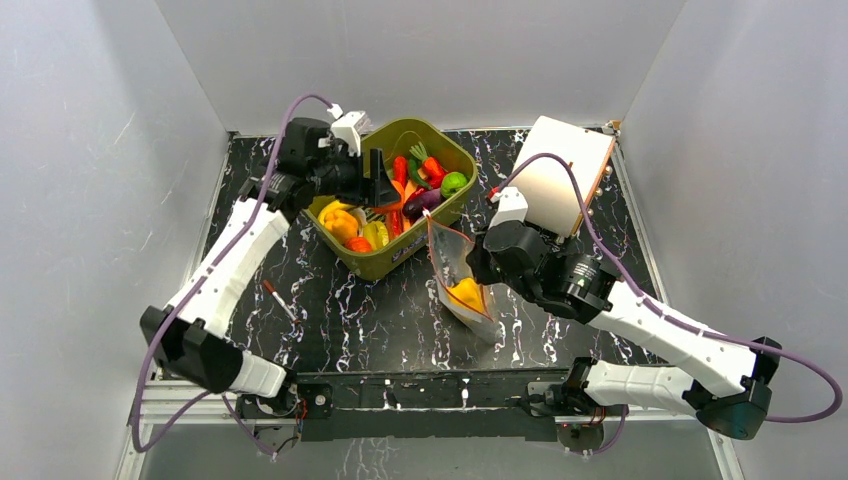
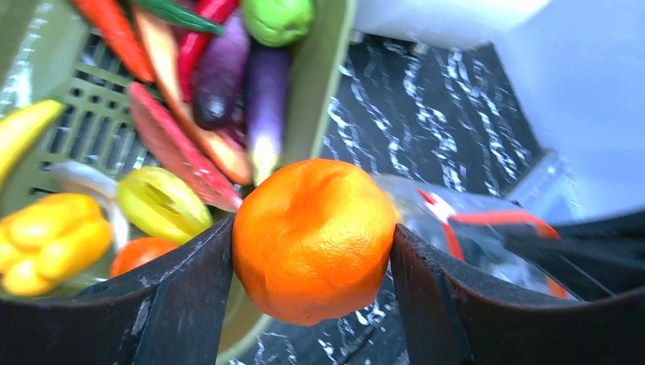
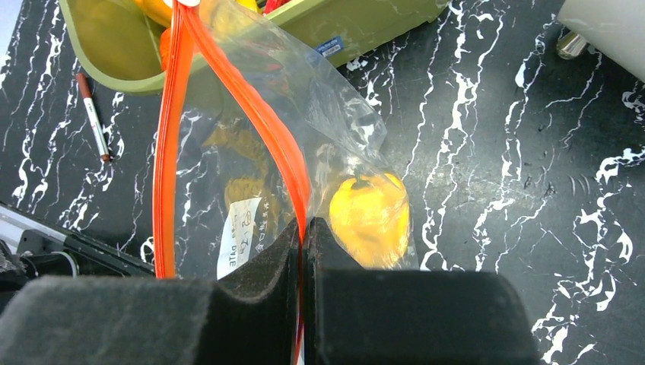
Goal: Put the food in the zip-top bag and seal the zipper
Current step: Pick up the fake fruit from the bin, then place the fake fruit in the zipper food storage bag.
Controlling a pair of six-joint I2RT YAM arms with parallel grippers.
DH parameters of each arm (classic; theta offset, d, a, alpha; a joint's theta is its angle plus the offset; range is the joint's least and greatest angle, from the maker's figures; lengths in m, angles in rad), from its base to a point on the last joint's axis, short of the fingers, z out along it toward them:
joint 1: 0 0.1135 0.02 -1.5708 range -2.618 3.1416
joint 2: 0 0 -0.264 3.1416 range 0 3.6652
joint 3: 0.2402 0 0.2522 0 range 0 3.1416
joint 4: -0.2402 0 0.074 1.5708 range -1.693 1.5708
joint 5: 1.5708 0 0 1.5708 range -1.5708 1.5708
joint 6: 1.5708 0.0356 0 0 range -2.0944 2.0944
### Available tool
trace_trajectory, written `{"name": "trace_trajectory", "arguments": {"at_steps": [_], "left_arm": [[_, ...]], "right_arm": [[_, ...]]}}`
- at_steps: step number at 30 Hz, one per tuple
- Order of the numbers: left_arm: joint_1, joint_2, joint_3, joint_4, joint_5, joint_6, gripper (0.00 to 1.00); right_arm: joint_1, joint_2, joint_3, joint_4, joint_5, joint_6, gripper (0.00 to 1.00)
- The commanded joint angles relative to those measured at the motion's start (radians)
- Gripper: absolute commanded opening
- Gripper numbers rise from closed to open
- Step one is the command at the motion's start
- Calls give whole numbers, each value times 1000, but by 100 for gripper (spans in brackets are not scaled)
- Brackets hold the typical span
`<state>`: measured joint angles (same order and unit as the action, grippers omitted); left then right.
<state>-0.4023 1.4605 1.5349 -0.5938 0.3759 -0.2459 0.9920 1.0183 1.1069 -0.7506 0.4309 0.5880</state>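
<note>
White-and-black arms (image 1: 235, 255), looping purple cables (image 1: 308, 97), matte black jaws

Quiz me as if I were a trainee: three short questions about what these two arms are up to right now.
1. True or false: the left pincer is empty.
2. What is the right pincer clamped on?
A. the marker pen
B. the zipper at the zip-top bag mouth
C. the green tub
3. Fill in: the food plainly seen inside the bag is a yellow ____.

Key
1. False: it grips the orange ball.
2. B
3. pepper
</note>
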Motion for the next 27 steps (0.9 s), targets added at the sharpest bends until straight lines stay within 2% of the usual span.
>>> {"name": "trace_trajectory", "arguments": {"at_steps": [1,6,10,14,23,27], "left_arm": [[-5,-138,-110,63,252,-58,40],[-8,-220,-205,172,429,-179,41],[-17,-274,-291,379,560,-359,42],[-48,-289,-342,468,542,-427,42],[-119,-267,-404,522,490,-469,40],[-131,-260,-470,602,480,-549,40]], "right_arm": [[-1,7,64,62,-9,25,0],[-1,14,49,105,-15,33,0],[-1,25,47,141,-44,34,0],[-1,26,43,172,-56,37,0],[-1,22,14,199,-82,68,0],[-2,19,-6,215,-86,81,0]]}}
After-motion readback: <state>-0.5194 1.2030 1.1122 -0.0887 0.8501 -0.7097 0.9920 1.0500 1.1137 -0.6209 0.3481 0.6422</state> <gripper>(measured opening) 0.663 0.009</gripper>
